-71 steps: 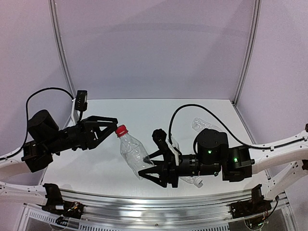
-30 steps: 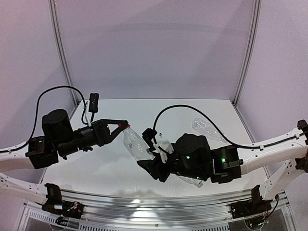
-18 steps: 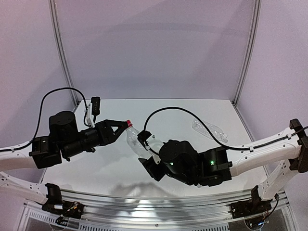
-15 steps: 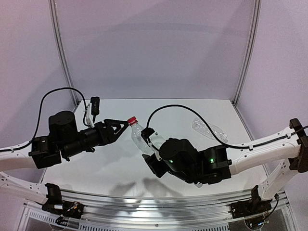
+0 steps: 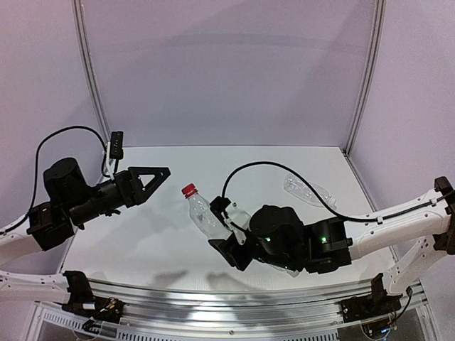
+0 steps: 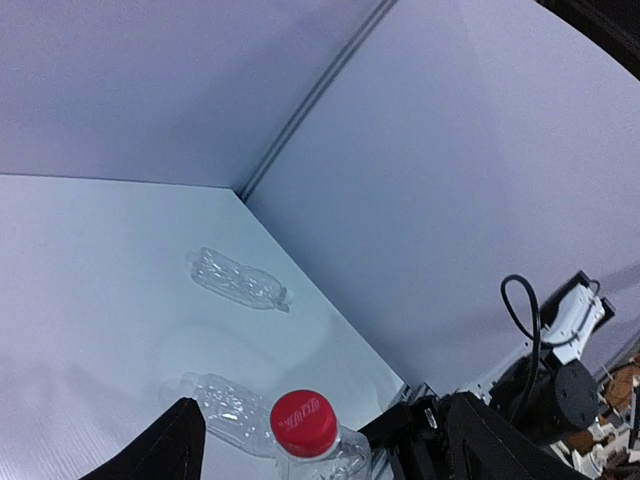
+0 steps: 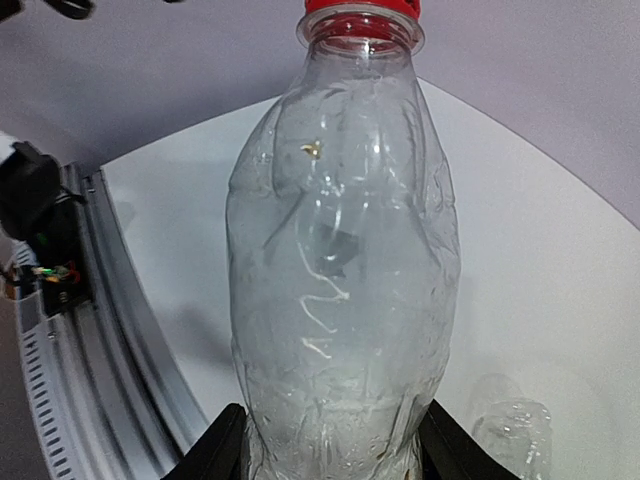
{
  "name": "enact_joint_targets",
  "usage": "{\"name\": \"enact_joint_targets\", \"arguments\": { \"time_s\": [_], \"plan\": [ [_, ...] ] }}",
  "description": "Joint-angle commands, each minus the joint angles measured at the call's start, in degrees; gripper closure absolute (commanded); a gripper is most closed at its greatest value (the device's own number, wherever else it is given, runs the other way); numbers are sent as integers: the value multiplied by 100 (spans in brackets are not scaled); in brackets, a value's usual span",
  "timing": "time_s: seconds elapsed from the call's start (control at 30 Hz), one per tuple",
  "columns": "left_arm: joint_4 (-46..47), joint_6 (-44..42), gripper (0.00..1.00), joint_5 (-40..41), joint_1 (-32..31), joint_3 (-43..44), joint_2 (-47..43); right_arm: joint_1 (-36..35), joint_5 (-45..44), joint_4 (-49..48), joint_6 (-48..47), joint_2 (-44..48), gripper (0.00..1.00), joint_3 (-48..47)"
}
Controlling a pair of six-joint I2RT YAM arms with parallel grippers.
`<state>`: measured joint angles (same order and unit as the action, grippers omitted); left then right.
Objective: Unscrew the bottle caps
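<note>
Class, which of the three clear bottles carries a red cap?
The bottle in the right gripper, topped by the red cap; the far bottle and the near bottle lie on the table.

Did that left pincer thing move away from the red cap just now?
Yes. The left pincer has drawn back to the left, off the red cap and nearer the left corner post, with its jaws now open.

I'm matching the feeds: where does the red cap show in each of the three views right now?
Top external: the red cap is left of centre, in the gap between the two arms.
Left wrist: the red cap is at bottom centre, seen from its top.
Right wrist: the red cap is at top centre, cut off by the edge.
Shared landmark: the clear bottle it sits on shows in all three views.
</note>
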<state>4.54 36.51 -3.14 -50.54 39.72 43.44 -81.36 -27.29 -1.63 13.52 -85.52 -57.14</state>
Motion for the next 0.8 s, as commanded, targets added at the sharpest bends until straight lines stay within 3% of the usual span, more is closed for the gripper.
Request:
{"name": "enact_joint_targets", "arguments": {
  "time_s": [0.0,0.17,0.53,0.77],
  "plan": [
    [519,-342,20,-1248,77,-159,173,-1,1311,-703,-211,465,100,301],
    [881,-404,25,-2073,73,-70,466,-1,1640,-886,-260,665,100,459],
    [1022,-425,38,-2314,46,-44,624,-2,1639,-850,-268,617,100,416],
    [991,-450,68,-2189,17,-53,602,2,1641,-815,-271,576,100,394]
  ]
}}
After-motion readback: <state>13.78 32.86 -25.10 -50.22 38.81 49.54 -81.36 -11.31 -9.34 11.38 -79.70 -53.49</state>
